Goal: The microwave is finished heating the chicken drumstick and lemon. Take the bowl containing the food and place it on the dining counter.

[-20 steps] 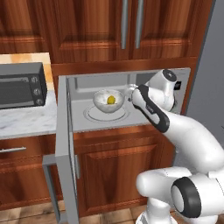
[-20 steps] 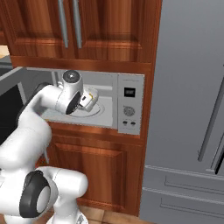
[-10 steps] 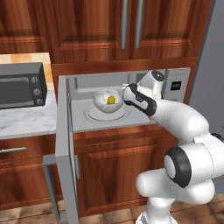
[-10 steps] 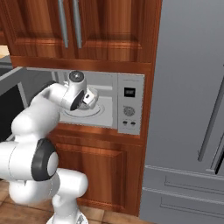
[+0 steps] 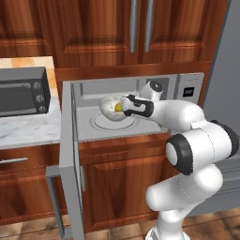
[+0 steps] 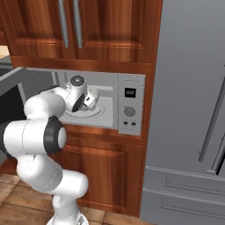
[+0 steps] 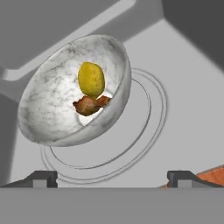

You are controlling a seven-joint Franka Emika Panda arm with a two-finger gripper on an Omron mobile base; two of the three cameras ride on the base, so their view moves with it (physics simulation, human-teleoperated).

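Note:
The microwave [image 5: 189, 92] stands open, its door [image 5: 68, 154] swung out to the left. Inside, the whitish marbled bowl [image 5: 109, 106] rests on the round turntable [image 5: 115, 123]. In the hand view the bowl [image 7: 52, 100] holds the yellow lemon [image 7: 91, 79] and, just below it, the brown chicken drumstick [image 7: 89, 106]. My gripper [image 5: 124, 105] reaches into the cavity from the right, just beside the bowl's rim. Its jaws stand open, and in the hand view the gripper [image 7: 111, 178] has nothing between its fingertips [image 7: 42, 177]. The dining counter is out of view.
A dark toaster oven [image 5: 22, 96] sits on a marble worktop [image 5: 28, 133] left of the microwave. Wooden cabinets [image 5: 140, 28] hang above. A grey fridge [image 6: 193, 110] fills the right side, past the microwave's control panel [image 6: 129, 110].
My hand has pushed leftward and deeper into the microwave, closing on the bowl, while the elbow swung higher. The bowl has stayed on the turntable.

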